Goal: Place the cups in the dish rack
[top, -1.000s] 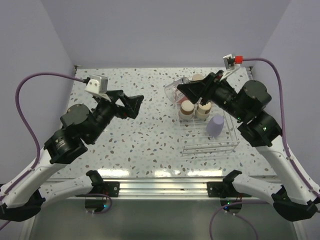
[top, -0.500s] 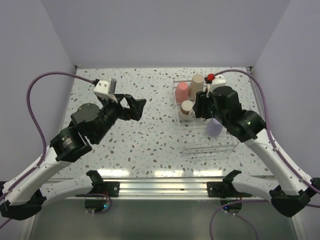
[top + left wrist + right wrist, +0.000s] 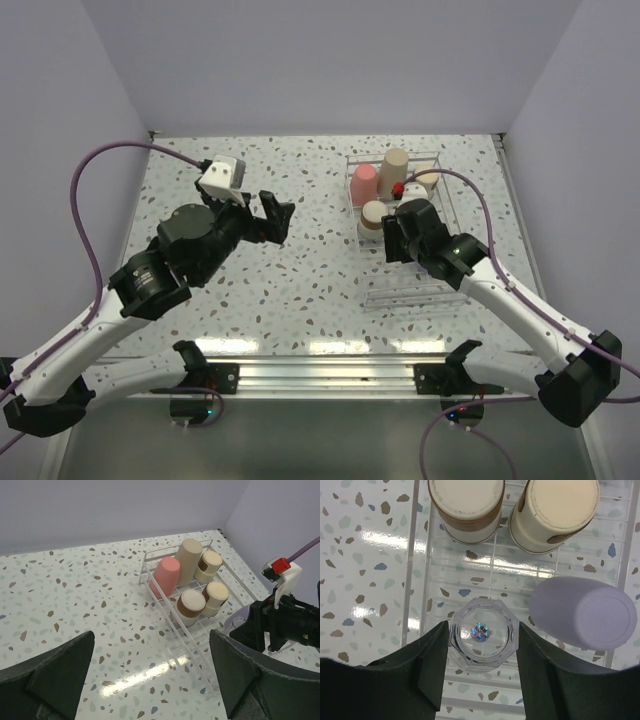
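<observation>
dish rack (image 3: 485, 570) looking like clear glossy plastic | faceted cup (image 3: 481, 632) showing up see-through and shiny too | lavender cup (image 3: 580, 612) reading smooth, matt | beige cups (image 3: 466, 505) looking matt | speckled tabletop (image 3: 75, 595) gleaming, pretty glossy

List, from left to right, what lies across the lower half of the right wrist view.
gripper finger → clear cup → other gripper finger → lavender cup
</observation>
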`<state>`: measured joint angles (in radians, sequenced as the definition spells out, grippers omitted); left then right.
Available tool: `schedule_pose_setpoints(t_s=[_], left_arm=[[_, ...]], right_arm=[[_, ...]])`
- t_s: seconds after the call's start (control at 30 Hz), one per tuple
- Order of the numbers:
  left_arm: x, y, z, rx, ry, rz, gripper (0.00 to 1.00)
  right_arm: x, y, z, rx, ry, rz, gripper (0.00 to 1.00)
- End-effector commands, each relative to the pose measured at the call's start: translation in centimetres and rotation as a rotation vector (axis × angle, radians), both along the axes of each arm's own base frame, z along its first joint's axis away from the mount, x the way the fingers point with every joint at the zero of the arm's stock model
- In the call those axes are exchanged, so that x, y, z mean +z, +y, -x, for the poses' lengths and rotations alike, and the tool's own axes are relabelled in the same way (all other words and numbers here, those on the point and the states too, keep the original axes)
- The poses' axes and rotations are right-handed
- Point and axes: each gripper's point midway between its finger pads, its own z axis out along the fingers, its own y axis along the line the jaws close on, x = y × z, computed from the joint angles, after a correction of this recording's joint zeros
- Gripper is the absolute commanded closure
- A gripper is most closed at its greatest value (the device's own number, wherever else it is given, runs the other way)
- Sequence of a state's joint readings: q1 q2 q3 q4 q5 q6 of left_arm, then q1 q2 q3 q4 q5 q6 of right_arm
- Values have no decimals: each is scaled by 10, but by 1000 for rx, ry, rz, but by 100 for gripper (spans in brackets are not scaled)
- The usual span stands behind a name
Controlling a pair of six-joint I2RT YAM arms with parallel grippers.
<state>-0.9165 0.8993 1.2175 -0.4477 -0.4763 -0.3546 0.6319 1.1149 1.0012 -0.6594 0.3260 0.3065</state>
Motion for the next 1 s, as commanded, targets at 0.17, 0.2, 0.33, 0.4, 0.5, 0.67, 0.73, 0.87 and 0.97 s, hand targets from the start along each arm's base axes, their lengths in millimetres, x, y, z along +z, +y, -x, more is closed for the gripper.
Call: schedule_pose_setpoints(t_s=[0.17, 0.2, 0.33, 0.4, 0.5, 0.67, 0.73, 0.87, 0.97], left_arm=[[10, -3, -7, 8, -15, -31, 0], [9, -5, -9, 8, -12, -33, 0], [6, -8, -10, 2, -7, -37, 0], [6, -10, -11, -2, -7, -37, 0], [5, -11, -12, -2, -4, -36, 0], [0, -13, -11, -3, 9, -28, 0], [-2, -13, -11, -3, 17, -18, 0], [-9, -15, -10, -7, 36, -5, 0], [-11, -15, -9, -7, 40, 7, 0]], right_arm=[[-12, 4, -19, -45, -93, -35, 100], [-16, 2, -19, -51, -93, -30, 100], [-35, -1, -19, -69, -89, -23, 100], [-38, -1, -19, -72, -98, -28, 100], [-45, -3, -17, -72, -90, -25, 100], [-47, 1, -9, -31, -78, -47, 100], [-47, 0, -8, -35, -78, -50, 93], [-44, 0, -7, -40, -70, -53, 62], [-44, 3, -7, -26, -65, -56, 49]])
